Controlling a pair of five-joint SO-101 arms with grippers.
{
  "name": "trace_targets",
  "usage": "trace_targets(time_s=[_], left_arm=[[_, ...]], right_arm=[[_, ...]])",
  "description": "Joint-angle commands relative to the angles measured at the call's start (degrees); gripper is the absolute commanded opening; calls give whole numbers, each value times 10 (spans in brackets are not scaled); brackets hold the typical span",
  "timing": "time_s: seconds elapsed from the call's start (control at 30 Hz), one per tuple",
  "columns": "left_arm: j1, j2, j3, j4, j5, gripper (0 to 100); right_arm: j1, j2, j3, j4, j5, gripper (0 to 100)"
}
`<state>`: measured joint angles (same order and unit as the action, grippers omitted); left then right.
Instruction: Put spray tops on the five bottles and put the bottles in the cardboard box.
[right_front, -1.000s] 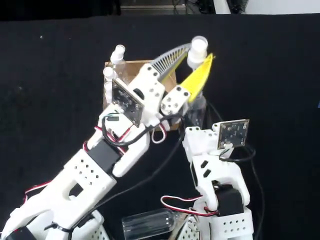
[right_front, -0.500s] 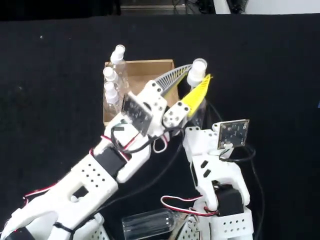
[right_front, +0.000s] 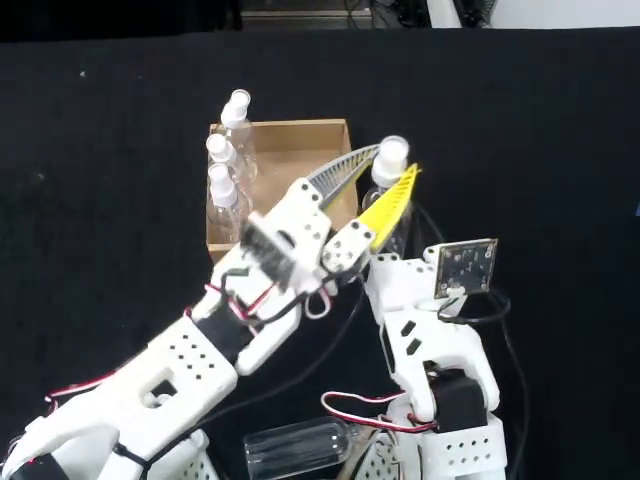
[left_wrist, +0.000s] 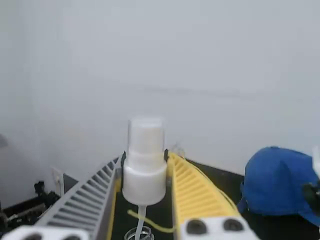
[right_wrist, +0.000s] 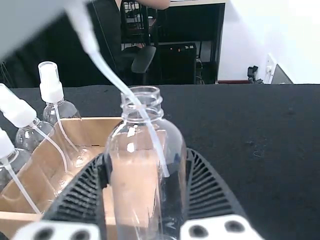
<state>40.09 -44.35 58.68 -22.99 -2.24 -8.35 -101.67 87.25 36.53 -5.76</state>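
Left gripper (right_front: 388, 172) is pinching the spray top (right_front: 393, 153) just right of the cardboard box (right_front: 300, 128), its arm (right_front: 190, 360) covering the box's near right corner. Left wrist: top is sitting upright in the grip. Right wrist: right gripper (right_wrist: 145, 185) is clamping the open bottle (right_wrist: 145, 150); three capped bottles (right_wrist: 50, 107) are standing in the box.

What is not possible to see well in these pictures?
Held bottle: in the high view, the left claw and the spray top cover most of it.
Lying bottle: high view, one end behind an arm's base, so a top cannot be told.
Spray top's head: right wrist view, blurred and cut off by the picture's edge.
Cardboard box: high view, near corner behind the left arm.
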Motion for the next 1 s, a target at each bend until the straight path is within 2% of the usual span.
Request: trace_targets(time_s=[0.0,0.1,0.33,0.97], left_arm=[[7,-13,-138,222,-1,30],[7,-19,-174,307,-1,30],[15,-19,-147,269,-4,30],[16,-13,-145,276,-1,30]], right_arm=[[-4,-13,-5,-19,-1,11],[-4,-13,-5,-19,-1,11],[-3,-13,-4,-19,-1,11],[-3,-14,-18,-20,-4,11]])
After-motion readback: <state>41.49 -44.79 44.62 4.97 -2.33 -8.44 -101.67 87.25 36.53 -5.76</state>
